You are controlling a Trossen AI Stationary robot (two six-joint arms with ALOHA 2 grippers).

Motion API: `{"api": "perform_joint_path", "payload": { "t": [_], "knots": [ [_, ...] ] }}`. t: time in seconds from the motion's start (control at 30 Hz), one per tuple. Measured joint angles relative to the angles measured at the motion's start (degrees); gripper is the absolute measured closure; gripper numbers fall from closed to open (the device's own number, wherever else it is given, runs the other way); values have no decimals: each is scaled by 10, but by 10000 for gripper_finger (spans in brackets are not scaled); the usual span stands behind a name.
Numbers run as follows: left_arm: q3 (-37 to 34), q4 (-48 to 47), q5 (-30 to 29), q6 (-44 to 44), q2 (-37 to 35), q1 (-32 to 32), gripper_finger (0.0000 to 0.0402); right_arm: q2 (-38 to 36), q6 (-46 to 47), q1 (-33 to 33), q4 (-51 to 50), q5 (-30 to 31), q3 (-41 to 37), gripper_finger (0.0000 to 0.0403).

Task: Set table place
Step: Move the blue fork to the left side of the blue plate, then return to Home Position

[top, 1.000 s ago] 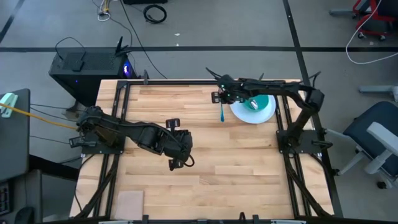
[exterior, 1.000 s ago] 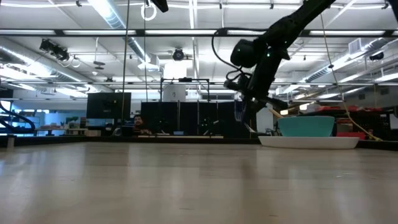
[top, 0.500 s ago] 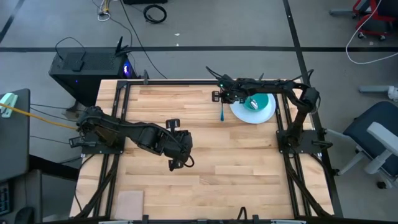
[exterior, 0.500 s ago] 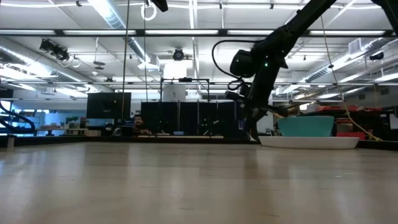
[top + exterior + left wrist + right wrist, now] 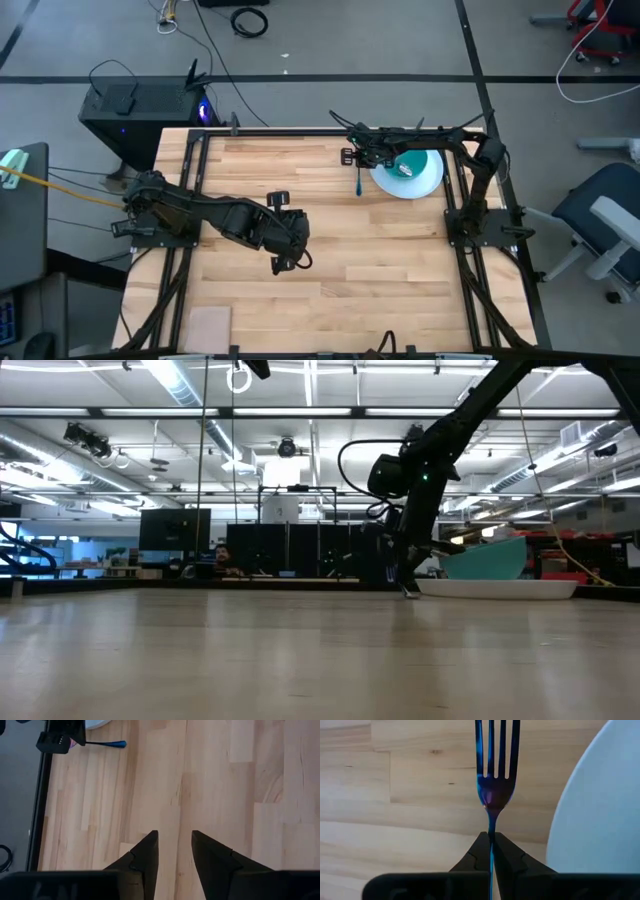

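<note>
Step in hand, as judged: placing the fork beside the plate, the cutlery stage of the setting.

The right end effector (image 5: 358,158) is at the far right part of the surface (image 5: 330,260), just off the plate's rim on the side toward the surface's middle. Its fingers are closed on the neck of the fork (image 5: 494,780). In the right wrist view the tines project forward over bare wood, with the white plate (image 5: 600,815) close alongside. In the high view the blue handle of the fork (image 5: 357,183) runs toward the near edge, parallel to the plate's rim. In the low view the right end effector (image 5: 408,582) is down at surface level next to the plate (image 5: 500,589); whether the fork already rests on the wood cannot be told.

The teal bowl (image 5: 418,164) sits on the plate (image 5: 432,184); in the low view it appears tilted. The spoon is not identifiable.

The left end effector (image 5: 172,851) hangs over the middle of the surface, fingers parted, holding nothing.

Next move, as judged: confirm the fork lies flat, part the fingers, and lift straight up. The handle should not be dragged, and the wrist should not touch the plate's rim. The spoon has yet to be located and laid.
</note>
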Motion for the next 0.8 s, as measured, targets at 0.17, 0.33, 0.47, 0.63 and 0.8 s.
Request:
{"api": "perform_joint_path", "payload": {
  "t": [0.17,0.33,0.47,0.63,0.8],
  "knots": [
    [0,0,0,0,0,0,271,-16,-23,0,2,3,0,387],
    [0,0,0,-3,0,0,267,-28,-41,-2,2,3,0,368],
    [0,0,0,-4,0,0,271,-28,-41,-2,2,3,0,349],
    [0,0,0,-4,0,0,275,-28,-41,-2,2,3,0,332],
    [0,0,0,-5,0,0,270,-28,-41,-2,2,2,0,326]
  ]
}}
